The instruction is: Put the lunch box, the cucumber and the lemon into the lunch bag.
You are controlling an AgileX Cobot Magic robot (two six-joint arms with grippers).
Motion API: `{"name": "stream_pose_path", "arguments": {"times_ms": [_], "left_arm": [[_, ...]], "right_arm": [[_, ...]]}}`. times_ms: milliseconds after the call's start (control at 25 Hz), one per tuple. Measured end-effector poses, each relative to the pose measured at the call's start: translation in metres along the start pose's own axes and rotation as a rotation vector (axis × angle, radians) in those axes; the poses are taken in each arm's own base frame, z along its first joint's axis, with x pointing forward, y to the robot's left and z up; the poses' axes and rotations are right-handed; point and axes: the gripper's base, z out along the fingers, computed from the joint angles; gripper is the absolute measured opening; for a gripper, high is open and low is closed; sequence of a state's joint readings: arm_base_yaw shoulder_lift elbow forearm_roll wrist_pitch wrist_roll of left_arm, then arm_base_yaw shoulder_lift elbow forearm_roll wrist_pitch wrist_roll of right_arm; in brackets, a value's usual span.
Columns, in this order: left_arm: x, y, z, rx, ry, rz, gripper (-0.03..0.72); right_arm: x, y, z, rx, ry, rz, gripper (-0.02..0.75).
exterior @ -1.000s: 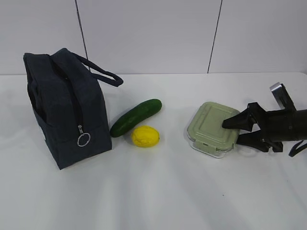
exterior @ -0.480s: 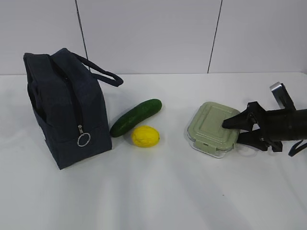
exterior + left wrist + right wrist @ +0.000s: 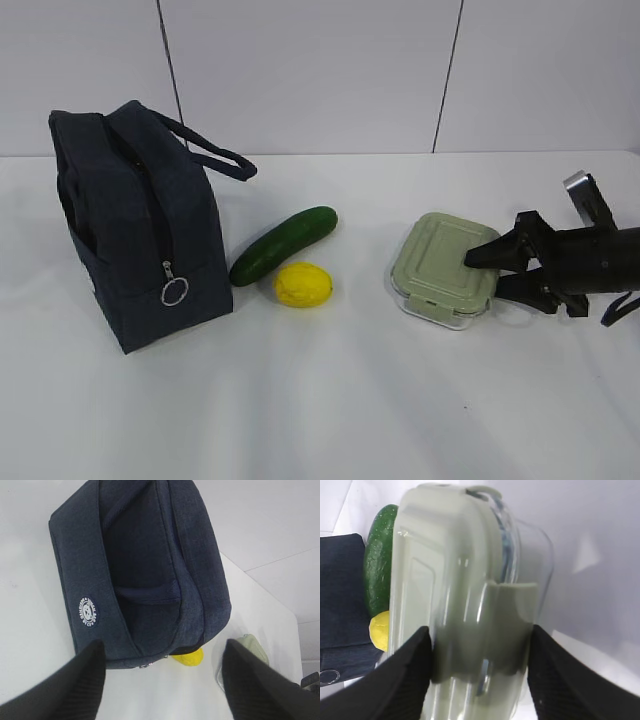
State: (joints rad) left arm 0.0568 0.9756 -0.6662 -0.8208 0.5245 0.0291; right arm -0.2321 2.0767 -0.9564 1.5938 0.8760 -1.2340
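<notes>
A white table holds all four things. The lunch bag stands on the left side, dark blue, with a handle sticking out to the right and a silver ring pull hanging on its front. Seen from above by the left wrist camera, the lunch bag's top gapes open and the inside looks dark. Just to the right of the bag lies the cucumber, long and green, slanting up to the right. The lemon sits right in front of the cucumber, very near it or maybe touching (it is hard to be sure). Well apart from them, on the right, sits the lunch box with its pale green lid. The right gripper comes in from the right, with one finger over the lid and one finger low by the box's side. Its fingers sit on both sides of the box, but I cannot tell if they press on it. The left gripper hangs off to the side of the bag with its fingers wide apart, holding nothing.
</notes>
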Motion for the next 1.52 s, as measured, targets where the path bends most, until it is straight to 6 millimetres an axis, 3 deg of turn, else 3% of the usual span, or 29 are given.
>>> {"name": "stream_pose_path", "arguments": {"times_ms": [1520], "left_arm": [[0.0000, 0.0000, 0.0000, 0.000, 0.000, 0.001, 0.530]], "right_arm": [[-0.0001, 0.0009, 0.0000, -0.009, -0.001, 0.004, 0.431]]}}
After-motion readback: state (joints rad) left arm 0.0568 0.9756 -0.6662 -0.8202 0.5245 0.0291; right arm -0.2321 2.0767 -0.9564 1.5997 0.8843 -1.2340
